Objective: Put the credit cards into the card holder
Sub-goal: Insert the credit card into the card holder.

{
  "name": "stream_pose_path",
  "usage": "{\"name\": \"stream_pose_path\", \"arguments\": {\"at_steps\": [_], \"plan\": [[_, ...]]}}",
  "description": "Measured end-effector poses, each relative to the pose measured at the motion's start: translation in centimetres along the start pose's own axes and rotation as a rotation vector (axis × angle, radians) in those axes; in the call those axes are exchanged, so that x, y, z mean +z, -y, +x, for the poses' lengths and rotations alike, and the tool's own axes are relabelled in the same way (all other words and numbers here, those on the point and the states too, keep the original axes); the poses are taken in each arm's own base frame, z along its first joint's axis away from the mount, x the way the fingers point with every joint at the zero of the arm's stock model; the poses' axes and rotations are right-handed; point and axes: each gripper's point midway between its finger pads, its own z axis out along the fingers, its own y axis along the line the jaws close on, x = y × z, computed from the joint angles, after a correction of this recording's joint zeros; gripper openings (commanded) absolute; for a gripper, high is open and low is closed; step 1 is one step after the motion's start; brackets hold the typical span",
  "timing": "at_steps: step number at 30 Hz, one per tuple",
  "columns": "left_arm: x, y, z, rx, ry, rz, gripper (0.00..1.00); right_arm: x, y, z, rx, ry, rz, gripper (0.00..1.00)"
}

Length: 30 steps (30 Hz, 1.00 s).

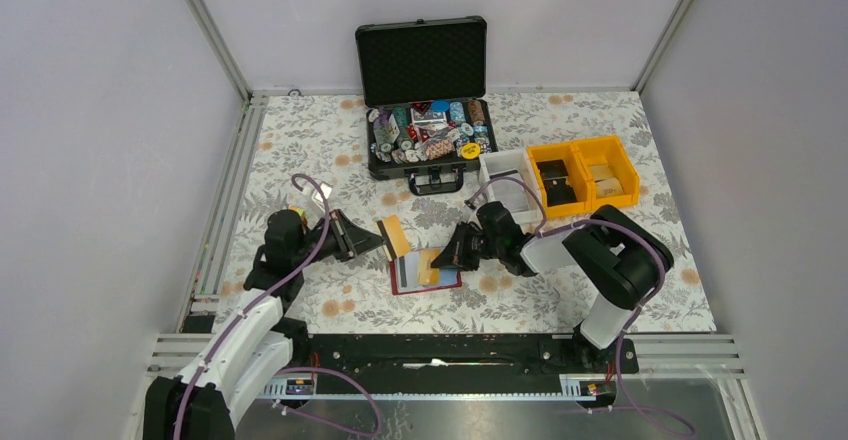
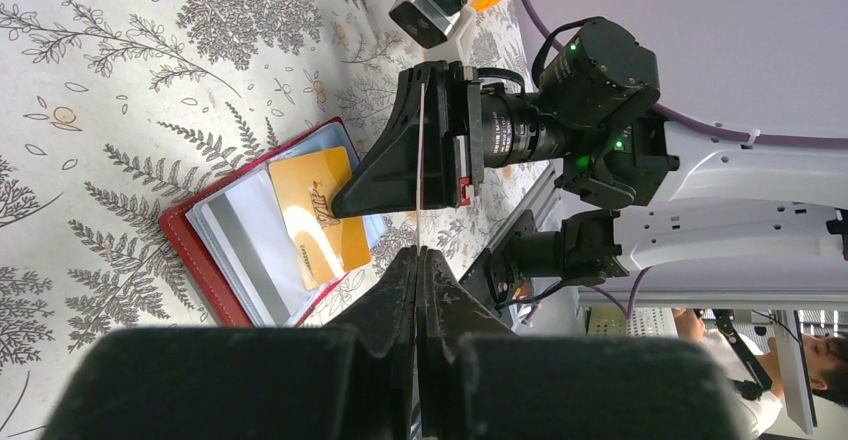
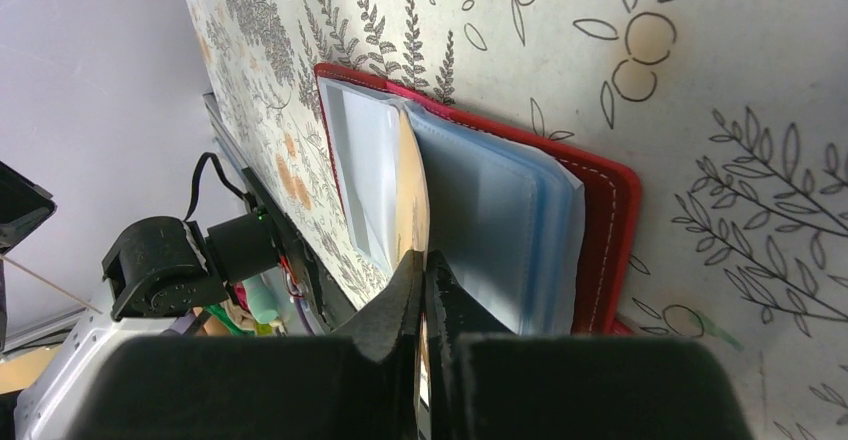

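Holder [image 3: 610,240] lies open and flat on bench [image 1: 330,305] between both hands, clear sleeves facing up so cards can slide in. Right hand [image 1: 438,258] is pinched tight on a clear sleeve with gold card [image 2: 315,220] already in it, holding it up. Left hand [image 1: 374,244] is clamped on second card [image 1: 393,237], held upright just beside holder, probably being brought in to be inserted next.
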Motion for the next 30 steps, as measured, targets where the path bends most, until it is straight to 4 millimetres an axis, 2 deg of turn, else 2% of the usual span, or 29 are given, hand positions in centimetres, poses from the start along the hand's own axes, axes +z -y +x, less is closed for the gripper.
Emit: {"name": "stream_pose_path", "arguments": {"at_steps": [12, 23, 30], "plan": [[2.1, -1.1, 2.4, -0.017, -0.058, -0.014, 0.00, 0.5, -0.3, 0.3, -0.010, -0.039, -0.024, 0.00], [3.0, -2.7, 2.4, -0.013, -0.027, -0.043, 0.00, 1.1, -0.6, 0.6, -0.042, -0.091, -0.033, 0.00], [3.1, -2.9, 2.1, -0.005, -0.006, -0.048, 0.00, 1.1, -0.5, 0.6, -0.034, -0.112, -0.005, 0.00]]}}
